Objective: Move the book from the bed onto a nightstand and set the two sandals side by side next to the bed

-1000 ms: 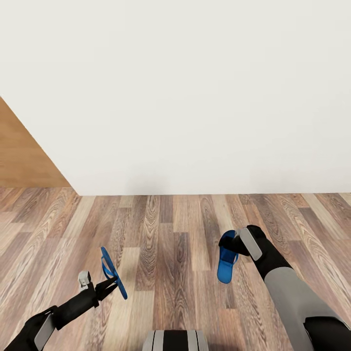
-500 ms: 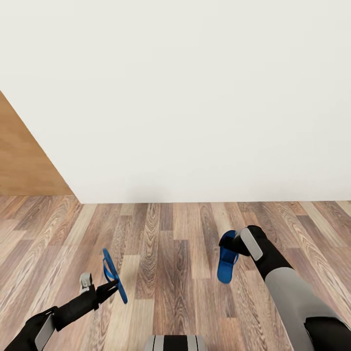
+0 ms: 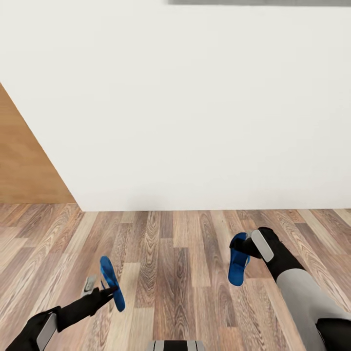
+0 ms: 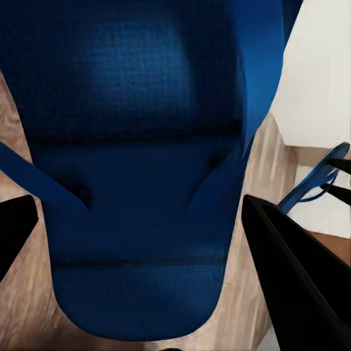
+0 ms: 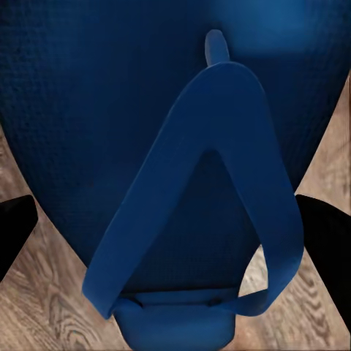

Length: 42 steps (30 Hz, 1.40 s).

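Since a second ago your view has tipped up a little: the line where wall meets floor sits lower in the head picture, a grey strip has come in along the top edge, and both sandals show slightly lower, the right one also further right, though each is held as before. You face a white wall (image 3: 195,107) that takes up most of the far scene, with a tan wooden panel (image 3: 24,165) slanting in at far left. Wood-plank floor (image 3: 170,263) runs from the wall's foot back to you. Your right arm (image 3: 302,297), grey with a black wrist, reaches in from near right, and your left arm (image 3: 63,314), thin and black, comes in from near left. Your right gripper (image 3: 247,247) pinches the right sandal (image 3: 238,259) by its upper end, so the sole hangs heel-down above the floor; the right wrist view shows its blue sole and strap (image 5: 212,190) close up between the dark fingers (image 5: 325,241). Your left gripper (image 3: 108,293) is clamped on the left sandal (image 3: 111,283), which stands on edge, tilted, just above the planks; the left wrist view has the blue sole (image 4: 139,168) between its dark fingers (image 4: 292,278), with the other sandal (image 4: 316,183) small in the distance. Both sandals are off the floor and well apart.
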### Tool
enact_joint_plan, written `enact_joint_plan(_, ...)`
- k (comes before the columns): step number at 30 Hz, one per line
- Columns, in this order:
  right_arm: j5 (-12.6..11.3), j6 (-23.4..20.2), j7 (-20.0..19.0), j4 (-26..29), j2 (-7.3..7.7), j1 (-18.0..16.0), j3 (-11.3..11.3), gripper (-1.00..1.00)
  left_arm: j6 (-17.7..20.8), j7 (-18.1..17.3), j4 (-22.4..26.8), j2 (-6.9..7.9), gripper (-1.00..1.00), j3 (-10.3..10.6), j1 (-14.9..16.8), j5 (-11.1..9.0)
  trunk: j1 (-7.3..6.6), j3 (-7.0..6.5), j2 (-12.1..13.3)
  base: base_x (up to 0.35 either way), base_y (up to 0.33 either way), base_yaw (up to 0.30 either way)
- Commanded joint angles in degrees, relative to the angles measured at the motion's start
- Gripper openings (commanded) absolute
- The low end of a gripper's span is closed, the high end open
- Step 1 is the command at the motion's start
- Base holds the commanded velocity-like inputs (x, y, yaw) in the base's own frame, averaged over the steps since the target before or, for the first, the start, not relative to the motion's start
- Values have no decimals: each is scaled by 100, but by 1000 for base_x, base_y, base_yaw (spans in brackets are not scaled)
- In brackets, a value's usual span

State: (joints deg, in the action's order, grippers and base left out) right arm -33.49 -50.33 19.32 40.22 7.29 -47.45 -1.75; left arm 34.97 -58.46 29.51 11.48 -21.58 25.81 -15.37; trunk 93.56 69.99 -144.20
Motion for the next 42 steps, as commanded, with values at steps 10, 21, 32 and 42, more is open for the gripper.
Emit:
enact_joint_plan(10, -231, -5, -496, -659, 431, 8, 125, -100, -3, 615, 19, -47, -100, 0, 3, -14, -27, -218, 12, 0, 0, 0)
enact_joint_plan(21, -151, 534, -936, -1816, 591, 15, 171, -100, -20, 1188, 26, -34, -100, 5, 3, -17, -34, -284, 16, 0, 0, 0)
enact_joint_plan(32, -113, 1090, -1589, -2591, 827, 80, 143, -100, -25, 1265, 28, -18, -100, 5, 3, -10, -34, -284, 16, 0, 0, 0)
enact_joint_plan(42, 363, 1716, -2516, -3346, 921, 146, 131, -100, -33, 1428, 40, -30, -100, 13, 3, -10, -55, -461, 27, 0, 0, 0)
